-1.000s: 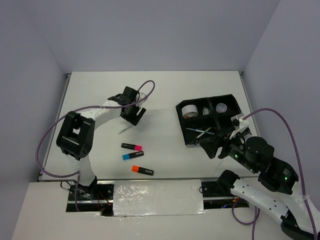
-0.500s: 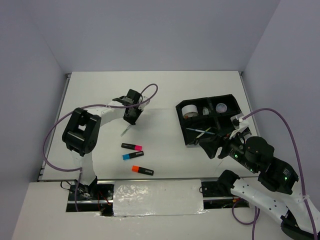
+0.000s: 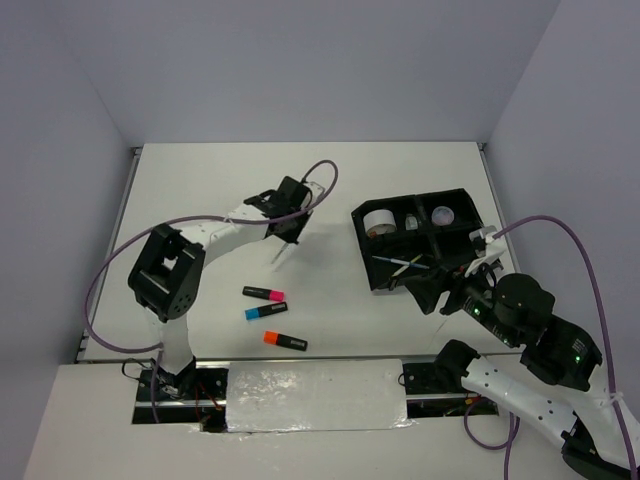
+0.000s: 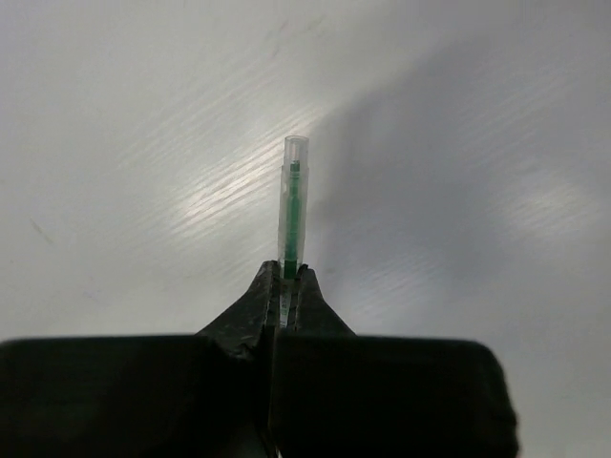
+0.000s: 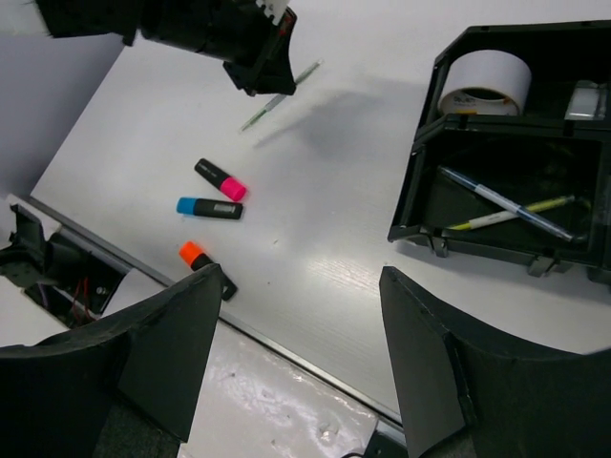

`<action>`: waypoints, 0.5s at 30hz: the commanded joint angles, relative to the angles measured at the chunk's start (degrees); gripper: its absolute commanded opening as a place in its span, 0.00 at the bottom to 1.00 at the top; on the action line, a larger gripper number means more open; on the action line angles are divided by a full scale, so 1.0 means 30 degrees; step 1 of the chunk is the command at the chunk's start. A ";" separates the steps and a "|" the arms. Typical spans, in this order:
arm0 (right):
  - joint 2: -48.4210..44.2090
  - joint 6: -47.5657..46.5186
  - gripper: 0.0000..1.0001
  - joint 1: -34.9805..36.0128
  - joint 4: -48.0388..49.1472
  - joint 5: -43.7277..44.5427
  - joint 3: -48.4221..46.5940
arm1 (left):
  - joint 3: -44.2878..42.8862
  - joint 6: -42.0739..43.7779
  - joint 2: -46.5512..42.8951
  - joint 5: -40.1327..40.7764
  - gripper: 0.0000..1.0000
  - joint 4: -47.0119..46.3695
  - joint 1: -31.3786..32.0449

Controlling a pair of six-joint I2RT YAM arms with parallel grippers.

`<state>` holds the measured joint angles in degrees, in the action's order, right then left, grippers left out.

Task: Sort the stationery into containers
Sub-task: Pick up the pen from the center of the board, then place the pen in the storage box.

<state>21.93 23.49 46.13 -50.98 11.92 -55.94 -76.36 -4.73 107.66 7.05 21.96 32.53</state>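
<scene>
Left of the black organiser tray (image 3: 360, 232), over the middle of the white worktop (image 3: 200, 180), the left fingers (image 4: 311, 301) are pressed together around the middle of a thin clear pen (image 4: 292, 205) with a green core. It pokes out on both sides of the tips. From the right wrist view its shadow lies apart from it, so it looks to be clear of the worktop, though not by much.

A pen this slim should weigh next to nothing and stay stiff, but the smooth round barrel is likely slippery. Even pinched around the middle, it may pivot or slide between the pads as the arm swings. A hold near the middle helps steady it; as it stands, a slow carry and a low release seem wise. The clear cap end could pop off if knocked against the tray wall.

The right fingers (image 5: 167, 353) stand wide apart and hold nothing, hovering by the tray's near edge. Two pens (image 5: 506, 205) already lie crossed in the long near compartment, the likely home for this one, and a tape roll (image 3: 379, 220) sits in a far compartment. The pink highlighter (image 3: 263, 293), blue highlighter (image 3: 265, 312) and orange highlighter (image 3: 285, 341) lie loose on the worktop, well apart from the tray, not yet sorted
</scene>
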 commanded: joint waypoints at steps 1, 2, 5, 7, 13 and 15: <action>-0.0046 -0.0182 0.74 0.0005 -0.0027 0.1386 -0.0980 | -0.1616 -0.2255 -0.2045 0.0201 0.00 -0.2276 0.2825; 0.0041 -0.0153 0.74 0.0005 -0.0086 0.1590 -0.1039 | -0.1792 -0.2406 -0.2048 -0.0062 0.00 -0.3526 0.3417; 0.0189 0.0052 0.74 0.0005 -0.0116 0.1709 -0.1157 | -0.2787 -0.2933 -0.1756 -0.0268 0.00 -0.5673 0.5440; 0.0363 0.0199 0.74 0.0005 -0.0145 0.1738 -0.1157 | -0.3783 -0.3574 -0.1289 -0.0706 0.00 -0.6668 0.6202; 0.0745 0.0433 0.74 0.0005 -0.0379 0.1943 -0.1244 | -0.7502 -0.4605 0.1899 -0.3022 0.00 -0.8695 0.6936; 0.0833 0.0463 0.74 0.0034 -0.0525 0.2060 -0.1303 | -0.8471 -0.4227 0.2955 -0.3575 0.00 -0.9103 0.7200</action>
<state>23.29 24.45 46.13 -52.21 16.49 -57.58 -98.89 -16.47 111.83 -0.03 -0.93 53.89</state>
